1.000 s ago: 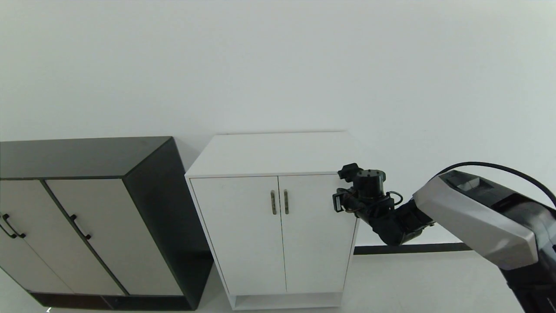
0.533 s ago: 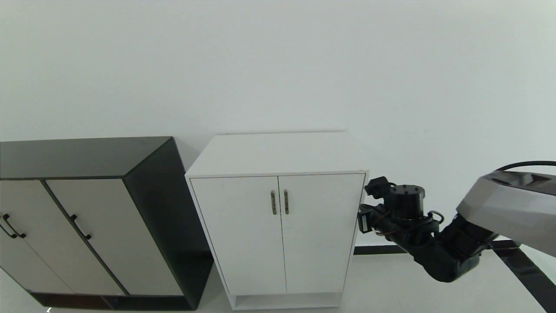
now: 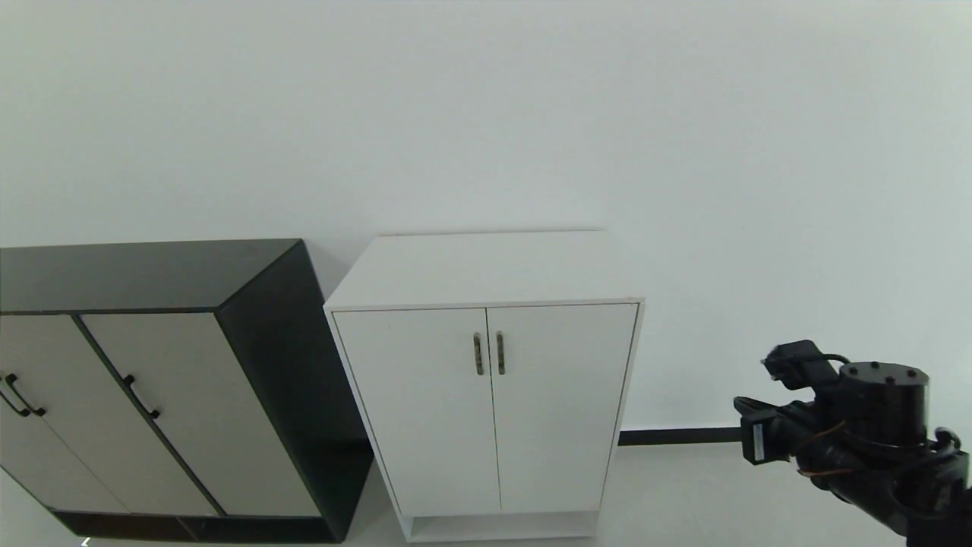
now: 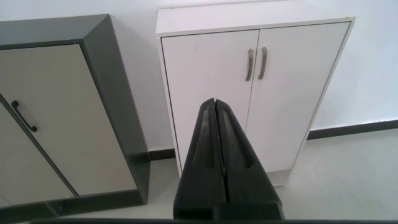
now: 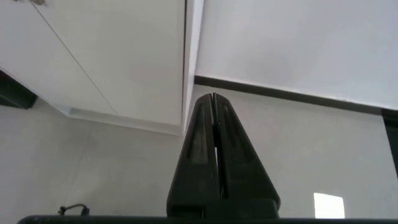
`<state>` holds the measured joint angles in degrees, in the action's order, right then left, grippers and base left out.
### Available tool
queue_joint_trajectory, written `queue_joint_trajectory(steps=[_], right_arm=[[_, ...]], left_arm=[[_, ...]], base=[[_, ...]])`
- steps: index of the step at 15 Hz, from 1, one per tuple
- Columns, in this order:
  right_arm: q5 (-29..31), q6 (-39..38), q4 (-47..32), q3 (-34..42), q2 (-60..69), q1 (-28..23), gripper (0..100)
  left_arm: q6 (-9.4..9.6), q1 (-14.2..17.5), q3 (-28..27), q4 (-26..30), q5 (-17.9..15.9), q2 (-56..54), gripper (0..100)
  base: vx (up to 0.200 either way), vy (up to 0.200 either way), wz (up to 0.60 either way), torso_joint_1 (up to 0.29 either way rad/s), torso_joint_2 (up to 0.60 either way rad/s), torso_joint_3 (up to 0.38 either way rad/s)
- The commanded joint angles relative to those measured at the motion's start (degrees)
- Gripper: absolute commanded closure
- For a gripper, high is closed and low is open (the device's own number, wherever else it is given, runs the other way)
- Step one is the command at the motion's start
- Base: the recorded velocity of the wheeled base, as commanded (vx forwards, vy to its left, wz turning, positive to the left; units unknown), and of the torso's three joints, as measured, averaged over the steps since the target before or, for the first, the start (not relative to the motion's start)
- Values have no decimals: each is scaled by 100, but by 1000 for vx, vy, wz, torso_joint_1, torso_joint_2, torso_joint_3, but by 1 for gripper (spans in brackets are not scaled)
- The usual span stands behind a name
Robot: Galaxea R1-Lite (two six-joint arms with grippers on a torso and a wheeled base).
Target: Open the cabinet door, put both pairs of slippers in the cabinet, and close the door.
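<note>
The white cabinet (image 3: 486, 395) stands against the wall with both doors closed; two metal handles (image 3: 489, 353) meet at the centre seam. My right gripper (image 3: 748, 437) hangs to the right of the cabinet, well clear of it, above the floor. In the right wrist view its fingers (image 5: 215, 124) are pressed together on nothing, near the cabinet's lower right corner (image 5: 186, 118). My left gripper (image 4: 216, 109) is shut and empty, held back in front of the white cabinet (image 4: 249, 87), below its handles (image 4: 255, 63).
A black cabinet (image 3: 159, 380) with grey doors and black handles stands directly left of the white one, also seen as the black cabinet (image 4: 62, 112) from the left wrist. A dark baseboard (image 3: 676, 436) runs along the wall. Open floor lies right of the white cabinet.
My right arm has drawn back from the white cabinet's right door edge, moving right, away from the cabinet. The doors stay closed.
</note>
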<state>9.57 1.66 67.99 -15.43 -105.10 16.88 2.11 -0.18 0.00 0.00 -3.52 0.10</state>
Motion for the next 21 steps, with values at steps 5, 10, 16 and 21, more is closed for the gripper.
queue_joint_trajectory(steps=[5,10,16,21], right_arm=[[-17,63,-14,1385,1501,-370,100],[-122,54,-2132,1543,3716,-352,100],[-878,45,-5287,1543,6950,-352,100],[-1133,195,-6807,1535,9130,-203,100]], left_arm=[[-9,1,0,0,1,-1,100],[-18,1,0,0,1,-1,100],[-18,1,0,0,1,-1,100],[-18,1,0,0,1,-1,100]], base=[[0,0,0,0,0,0],[0,0,0,0,0,0],[0,0,0,0,0,0],[0,0,0,0,0,0]])
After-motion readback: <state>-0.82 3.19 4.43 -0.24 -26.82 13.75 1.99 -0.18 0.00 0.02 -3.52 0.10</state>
